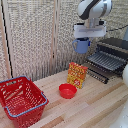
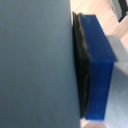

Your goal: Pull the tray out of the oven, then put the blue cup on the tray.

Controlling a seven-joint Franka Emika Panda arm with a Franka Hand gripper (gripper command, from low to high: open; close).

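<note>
The blue cup (image 1: 81, 46) hangs in the air with my gripper (image 1: 82, 40) shut on it from above. It is above the orange box and to the exterior view's left of the oven (image 1: 119, 44). The tray (image 1: 106, 61), a dark rack of wire bars, sticks out of the oven's front over the lowered door (image 1: 96, 75). In the wrist view the blue cup's wall (image 2: 35, 65) fills most of the picture. A dark pad on a blue finger (image 2: 97, 70) presses against it.
An orange box (image 1: 77, 75) stands on the wooden table (image 1: 95, 107) just in front of the oven door. A red bowl (image 1: 67, 90) sits beside it. A red basket (image 1: 21, 100) occupies the exterior view's left. A slatted screen forms the backdrop.
</note>
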